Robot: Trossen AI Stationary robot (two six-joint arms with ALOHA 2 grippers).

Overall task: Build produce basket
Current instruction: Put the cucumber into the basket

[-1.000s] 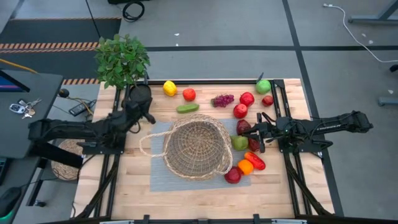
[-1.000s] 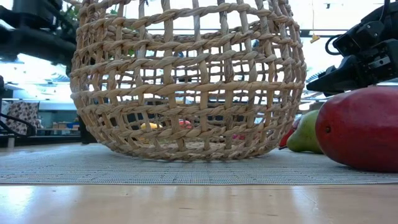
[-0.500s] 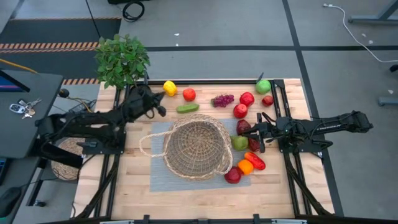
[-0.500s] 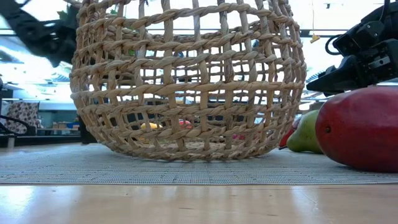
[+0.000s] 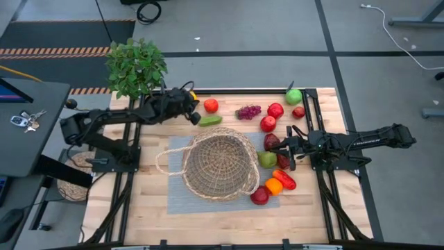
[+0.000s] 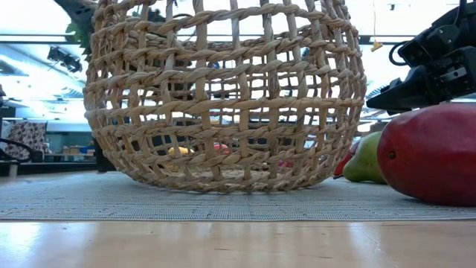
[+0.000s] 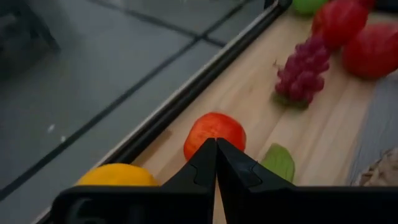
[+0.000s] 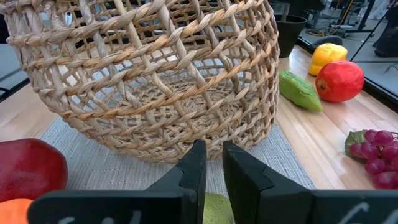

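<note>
Wicker made up the basket, a large round woven bowl with a looped handle, which sat on a grey mat in the middle of the wooden table. The produce lay outside it. Along the far edge were a yellow piece, a red-orange fruit, a green cucumber, a purple grape bunch, several red fruits and a green apple. Beside the basket's right rim lay a green pear, dark red pieces, an orange piece and a red pepper. The left gripper reached out over the far left part of the table, above the yellow piece and just beside the red-orange fruit; in the left wrist view its fingers were pressed together with nothing between them. The right gripper hung close to the pear and the dark red pieces at the basket's right side, pointing toward the basket; its fingers were closed down to a thin slit and carried nothing. A leafy potted plant stood on the table's far left corner, and keys lay on a dark desk to the left.
</note>
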